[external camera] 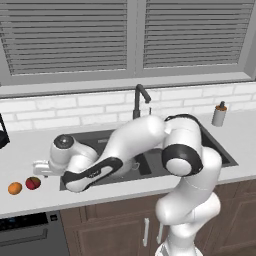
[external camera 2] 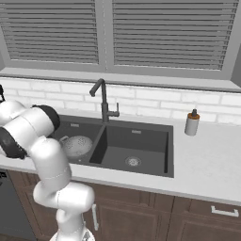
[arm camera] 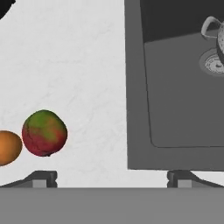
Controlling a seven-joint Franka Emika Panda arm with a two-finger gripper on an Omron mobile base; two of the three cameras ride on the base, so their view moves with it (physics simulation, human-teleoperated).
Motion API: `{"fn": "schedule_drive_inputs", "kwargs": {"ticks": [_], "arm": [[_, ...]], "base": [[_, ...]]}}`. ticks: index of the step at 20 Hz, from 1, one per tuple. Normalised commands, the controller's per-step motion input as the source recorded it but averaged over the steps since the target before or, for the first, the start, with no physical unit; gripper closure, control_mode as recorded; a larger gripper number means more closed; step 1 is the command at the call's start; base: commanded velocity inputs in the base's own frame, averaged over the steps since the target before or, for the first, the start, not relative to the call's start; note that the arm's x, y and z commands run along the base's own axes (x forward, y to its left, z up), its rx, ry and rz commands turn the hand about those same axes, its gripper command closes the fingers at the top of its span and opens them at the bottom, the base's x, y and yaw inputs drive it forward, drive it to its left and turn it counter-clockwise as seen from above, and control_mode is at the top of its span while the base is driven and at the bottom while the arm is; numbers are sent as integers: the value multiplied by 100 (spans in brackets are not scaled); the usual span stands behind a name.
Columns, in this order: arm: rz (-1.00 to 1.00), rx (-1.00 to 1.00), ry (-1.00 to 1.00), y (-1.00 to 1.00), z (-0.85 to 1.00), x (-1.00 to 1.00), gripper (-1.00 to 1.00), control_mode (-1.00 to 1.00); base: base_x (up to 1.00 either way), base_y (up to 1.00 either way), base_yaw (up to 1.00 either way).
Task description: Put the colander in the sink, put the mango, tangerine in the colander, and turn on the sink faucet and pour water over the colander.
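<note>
Gripper (arm camera: 111, 179) wide open, empty, over my counter (arm camera: 87, 65); red-green mango (arm camera: 44, 133) beside tangerine (arm camera: 8, 147).

1 mango (arm camera: 44, 133), 1 tangerine (arm camera: 8, 148), 1 colander (external camera 2: 78, 145)

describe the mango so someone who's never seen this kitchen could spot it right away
Start at the dark double sink under the window and move left along the pale counter, past the sink's left edge. Two small fruits lie side by side near the counter's front edge. The mango is the dark red one with a green patch, nearer the sink and slightly bigger than the plain orange tangerine beside it.
</note>
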Motion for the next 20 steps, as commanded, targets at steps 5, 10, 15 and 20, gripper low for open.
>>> {"fn": "schedule_drive_inputs", "kwargs": {"ticks": [5,10,15,20], "arm": [[-9,0,4,40,7,3,-100,-100],[-2,0,7,34,1,0,-100,-100],[0,0,1,25,0,7,-100,-100],[-1,0,0,17,0,23,-100,-100]], "base": [[0,0,0],[0,0,0],[0,0,0],[0,0,0]]}}
